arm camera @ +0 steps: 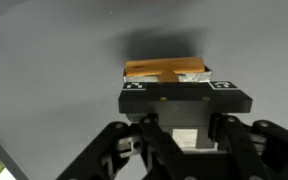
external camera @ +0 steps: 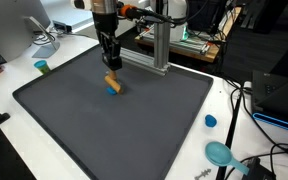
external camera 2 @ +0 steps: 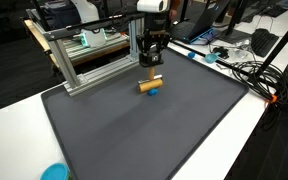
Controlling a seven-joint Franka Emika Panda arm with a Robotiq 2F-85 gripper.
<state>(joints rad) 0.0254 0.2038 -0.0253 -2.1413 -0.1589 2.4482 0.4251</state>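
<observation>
A T-shaped tan wooden piece is close to a small blue piece on the dark grey mat (external camera: 104,125), towards its far part. It shows in both exterior views (external camera 2: 151,86), and in the wrist view (arm camera: 164,70) at the fingertips. My gripper (external camera: 108,62) holds it between its fingers. In the wrist view the fingertips (arm camera: 185,98) are partly open with the piece's black grip block between them.
An aluminium frame (external camera: 154,45) stands at the mat's far edge, close behind the gripper (external camera 2: 84,55). A small blue cap (external camera: 210,121), a teal scoop-like object (external camera: 220,153) and cables (external camera: 246,100) lie on the white table. A small teal-topped cylinder (external camera: 42,67) stands beside the mat.
</observation>
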